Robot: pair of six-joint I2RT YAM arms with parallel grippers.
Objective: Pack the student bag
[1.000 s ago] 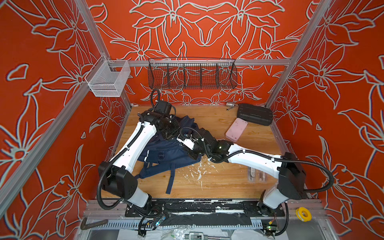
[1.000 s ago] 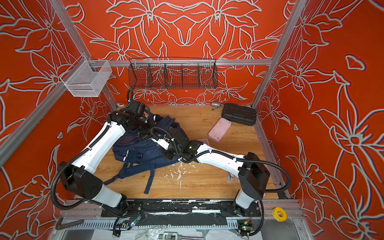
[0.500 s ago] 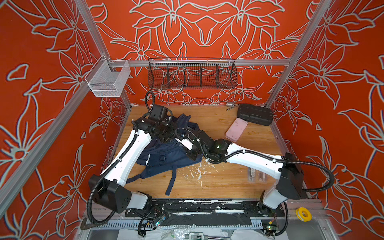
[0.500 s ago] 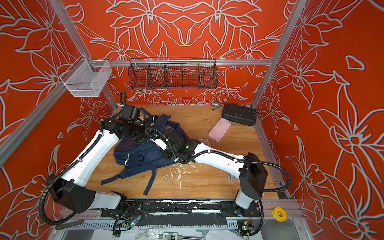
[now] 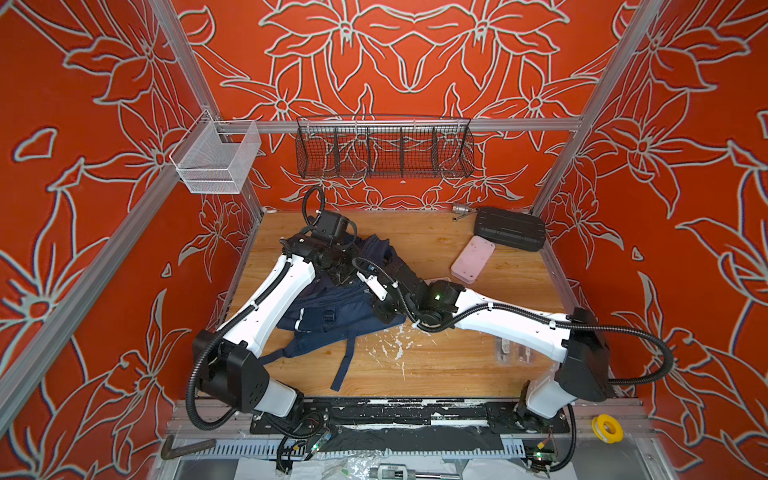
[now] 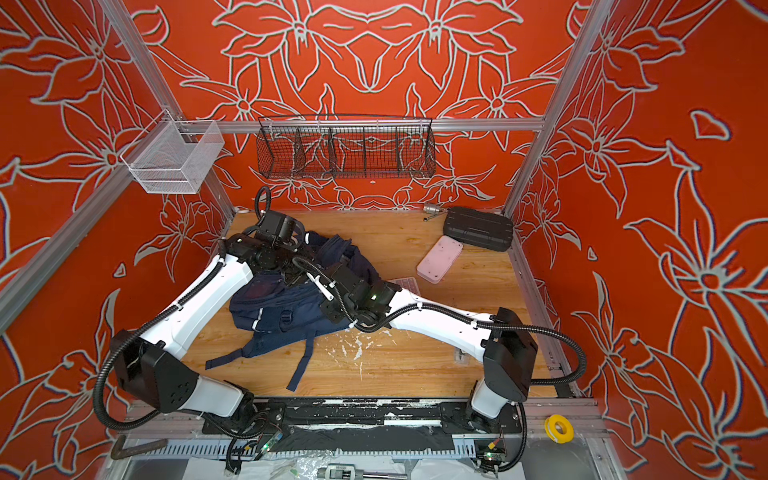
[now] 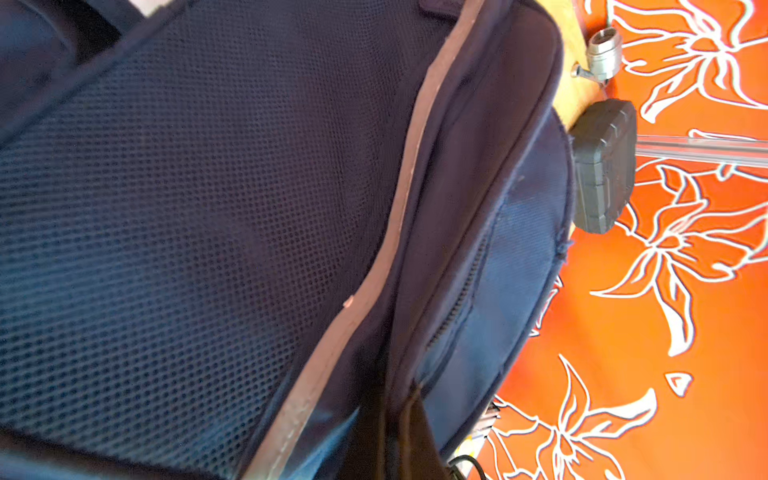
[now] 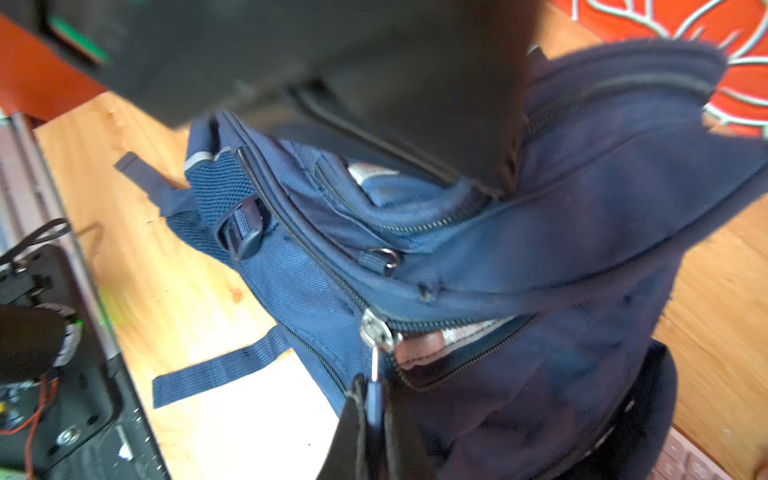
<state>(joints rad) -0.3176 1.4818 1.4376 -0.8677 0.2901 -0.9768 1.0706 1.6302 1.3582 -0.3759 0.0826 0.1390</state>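
Note:
The student bag (image 5: 332, 316) (image 6: 282, 316), navy blue with loose straps, lies on the left half of the wooden table in both top views. My left gripper (image 7: 392, 436) is shut on a fold of the bag's fabric beside the grey-edged mesh panel (image 7: 208, 208). It holds the bag's far end up (image 5: 343, 272). My right gripper (image 8: 374, 411) is shut on the blue pull tab of a silver zip slider (image 8: 376, 332). Behind the slider the zip stands partly open over a pinkish lining (image 8: 449, 338). The right arm reaches across the bag from the right (image 5: 363, 270).
A black ribbed hard case (image 5: 509, 228), a pink flat case (image 5: 473, 259) and a small metal fitting (image 5: 459, 209) lie at the back right. A black wire basket (image 5: 384, 147) and a white mesh basket (image 5: 216, 160) hang on the walls. Clear packets (image 5: 515, 353) lie under the right arm.
The left arm's elbow and base link swung toward the front and partly back, shifting the bag's raised end a little. The right gripper has hardly moved. Both grips are unchanged.

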